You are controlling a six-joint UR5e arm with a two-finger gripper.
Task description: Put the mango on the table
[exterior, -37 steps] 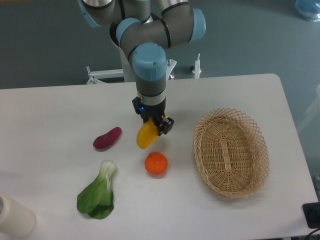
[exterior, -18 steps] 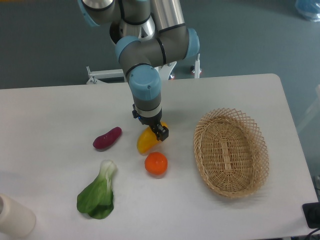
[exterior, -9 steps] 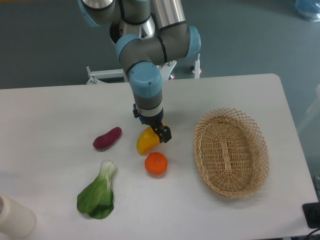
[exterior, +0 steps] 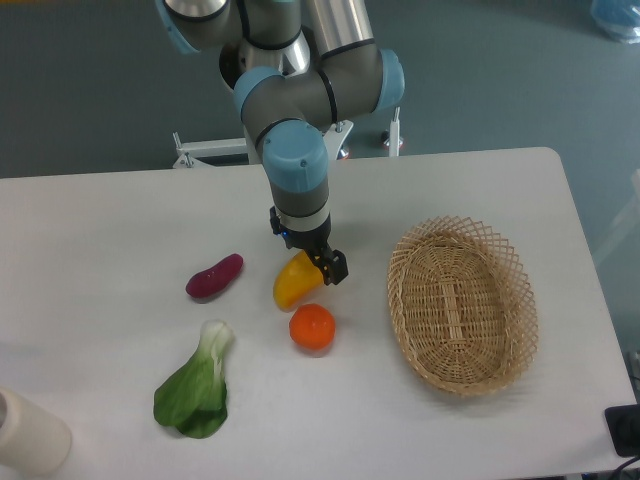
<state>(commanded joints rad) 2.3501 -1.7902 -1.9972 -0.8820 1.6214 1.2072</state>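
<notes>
White table [exterior: 120, 210] with rounded corners, filling most of the view and bearing everything else. Robot arm [exterior: 300, 110] in grey with blue joint caps, reaching down from the far edge toward the table's middle. Oval woven wicker basket [exterior: 462, 305], lying well to the right of the mango, nothing visible inside. Leafy green vegetable [exterior: 195, 385] with a pale stalk, nearer the camera and to the left of the mango. Cream-coloured cylinder [exterior: 30, 432], far to the lower left of the mango, at the picture's corner. Mango [exterior: 292, 283], yellow with an orange blush at its upper right end, lying on the table about midway across, tilted with the blush end up against the tool. Purple sweet potato [exterior: 214, 276], just left of the mango and apart from it. Round orange fruit [exterior: 312, 327], just below the mango, close beside it but with a sliver of table between. Gripper [exterior: 322, 266], black, directly over the mango's blush end; one finger [exterior: 334, 268] visible at the right of that end, the other hidden; spread open, not pinching the fruit.
</notes>
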